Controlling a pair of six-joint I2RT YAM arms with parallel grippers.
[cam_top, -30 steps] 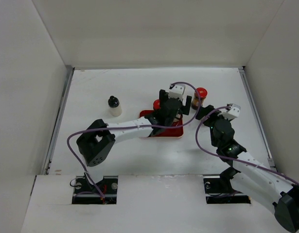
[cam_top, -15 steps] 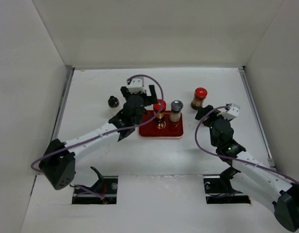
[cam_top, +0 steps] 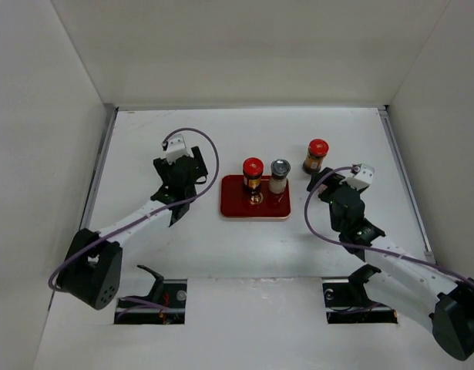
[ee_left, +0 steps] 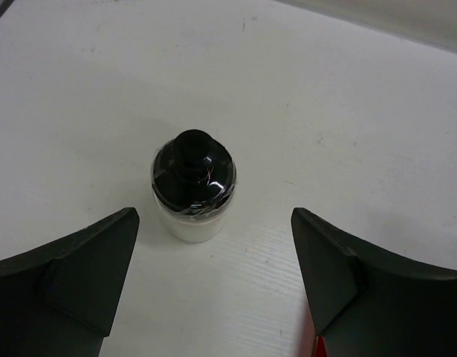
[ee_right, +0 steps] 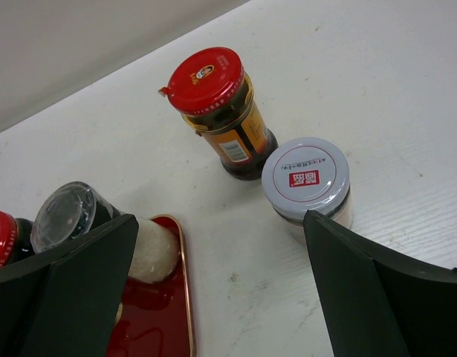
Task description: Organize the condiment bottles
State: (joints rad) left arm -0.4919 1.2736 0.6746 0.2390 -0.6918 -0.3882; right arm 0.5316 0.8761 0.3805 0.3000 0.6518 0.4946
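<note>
the left gripper has its fingers spread wide, and the black-capped bottle stands upright on the white table in the gap ahead of them, touching neither. the right gripper is spread wide too, near a white-lidded jar and a red-capped bottle close together. the red tray holds a second red-capped bottle and a silver-capped bottle.

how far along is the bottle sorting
Looks done: a red-capped bottle and a silver-capped one stand on the tray. In hand: nothing gripped; the left jaws stand open astride the black-capped bottle. Left: that one, plus a second red-capped bottle and a grey-capped one on the table before the open right jaws.
</note>
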